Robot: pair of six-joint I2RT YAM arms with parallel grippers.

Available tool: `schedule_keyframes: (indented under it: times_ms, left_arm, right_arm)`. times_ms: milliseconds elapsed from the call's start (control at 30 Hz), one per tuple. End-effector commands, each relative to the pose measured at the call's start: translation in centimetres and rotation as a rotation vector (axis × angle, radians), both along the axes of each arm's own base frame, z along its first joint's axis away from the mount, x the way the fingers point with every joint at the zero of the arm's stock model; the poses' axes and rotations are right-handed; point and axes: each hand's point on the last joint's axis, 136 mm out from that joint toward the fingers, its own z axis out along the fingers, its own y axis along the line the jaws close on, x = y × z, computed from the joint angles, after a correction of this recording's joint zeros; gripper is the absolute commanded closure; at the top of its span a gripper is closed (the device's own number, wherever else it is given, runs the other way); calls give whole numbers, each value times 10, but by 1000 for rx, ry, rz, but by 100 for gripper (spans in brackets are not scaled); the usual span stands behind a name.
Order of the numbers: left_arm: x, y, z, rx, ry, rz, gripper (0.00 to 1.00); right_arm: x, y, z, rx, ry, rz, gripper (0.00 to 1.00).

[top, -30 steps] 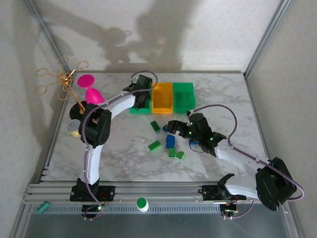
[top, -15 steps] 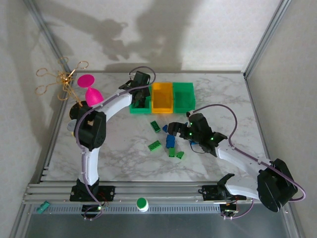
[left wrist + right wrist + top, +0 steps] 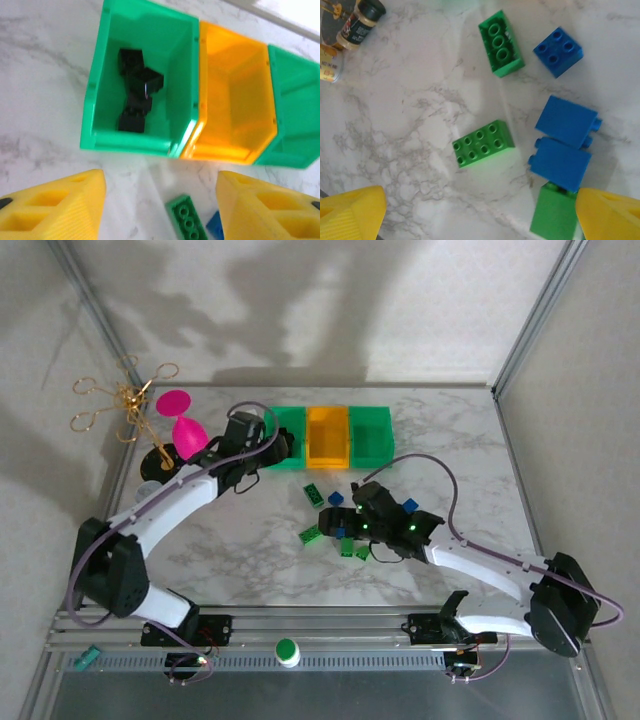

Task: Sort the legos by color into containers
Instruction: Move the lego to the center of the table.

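A second ago the left claw (image 3: 161,176) hung right over the left green bin (image 3: 92,100). Now it has drawn back to the near-left of it, fingers parted and empty. That looks like a black brick just dropped in, so one more piece is sorted. Meanwhile the right claw (image 3: 477,200) has slid left and hovers wide open, holding nothing, over the loose green bricks (image 3: 483,143) and blue bricks (image 3: 560,145) at mid-worktop (image 3: 250,540), just near of the bins. A pick there seems next.

The three bins stand side by side at the far edge. The left green bin holds the black bricks (image 3: 136,95), about four, piled together. The orange bin (image 3: 235,110) is bare. The right green bin (image 3: 295,115) shows nothing in the part visible.
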Motion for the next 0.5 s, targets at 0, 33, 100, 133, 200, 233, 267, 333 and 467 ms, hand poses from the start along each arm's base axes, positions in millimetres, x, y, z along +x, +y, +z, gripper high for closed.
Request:
schedule_keyframes:
  times_ms: [0, 33, 100, 133, 200, 233, 267, 333, 467]
  left_arm:
    - [-29, -6, 9, -56, -1, -80, 31]
    - [-37, -5, 9, -67, 0, -94, 29]
    - [-51, -2, 8, -78, 0, -106, 24]
    - [-58, 0, 7, -81, 0, -112, 22]
    - [-70, 4, 4, -79, 10, -124, 18]
    - [-75, 6, 1, -71, 20, -125, 17]
    - [-79, 8, -1, -67, 26, -129, 15]
    - [-87, 10, -4, -65, 32, -140, 12]
    - [-96, 17, -6, -69, 26, -124, 6]
  right_arm:
    - [-9, 18, -2, -8, 48, -39, 6]
    - [-13, 26, -5, -9, 62, -30, 7]
    - [-17, 37, -13, -22, 85, -32, 10]
    - [-20, 43, -19, -25, 91, -28, 12]
    - [-23, 54, -27, -22, 109, -25, 14]
    - [-25, 59, -31, -22, 117, -18, 16]
    - [-25, 63, -36, -32, 125, -15, 17]
    - [-25, 69, -45, -55, 133, -21, 18]
    - [-17, 74, -58, -78, 134, -61, 19]
